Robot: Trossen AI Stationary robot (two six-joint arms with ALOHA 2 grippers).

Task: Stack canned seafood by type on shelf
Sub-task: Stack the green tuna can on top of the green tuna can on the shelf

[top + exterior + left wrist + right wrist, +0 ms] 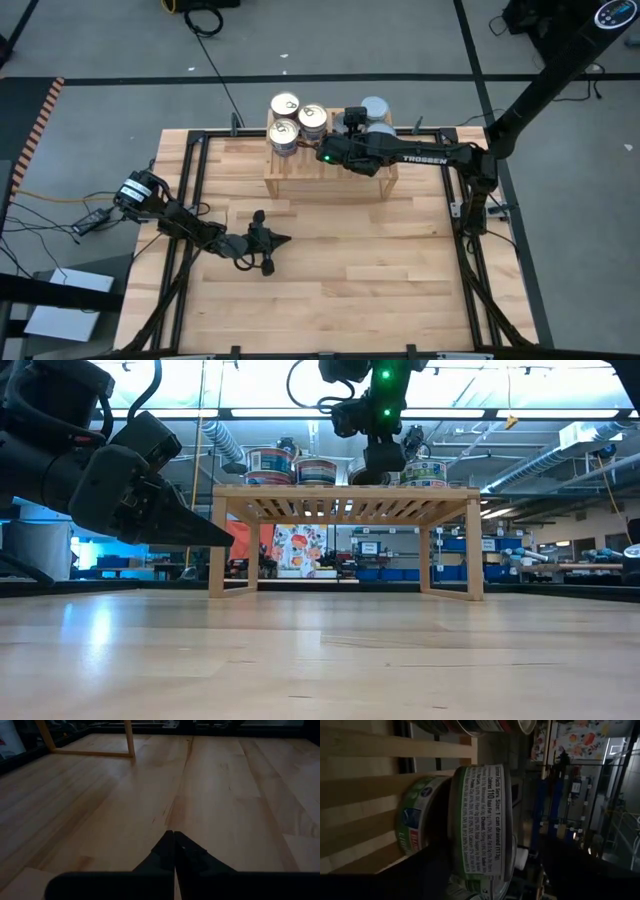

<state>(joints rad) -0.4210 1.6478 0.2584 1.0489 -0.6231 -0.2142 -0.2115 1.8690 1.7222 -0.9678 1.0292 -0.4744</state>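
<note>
The light wooden shelf (330, 172) stands at the table's far side. Three gold-topped tins (285, 104) sit close together on its left end. Silver-topped tins (378, 108) sit on its right end. In the right wrist view a tin with a printed label (480, 820) rests on a green-labelled tin (415, 822), which lies on the slats. My right gripper (355, 122) is over the shelf beside the silver tins, open, with one finger on each side of the upper tin (495, 880). My left gripper (285, 240) is shut, low over the table's near-left part.
The shelf's legs (218, 545) stand on the plank tabletop (380, 260). A black frame (190, 200) runs along the table's edges. Bare planks lie between the shelf and the near edge. Cables lie on the floor beyond the table's left edge.
</note>
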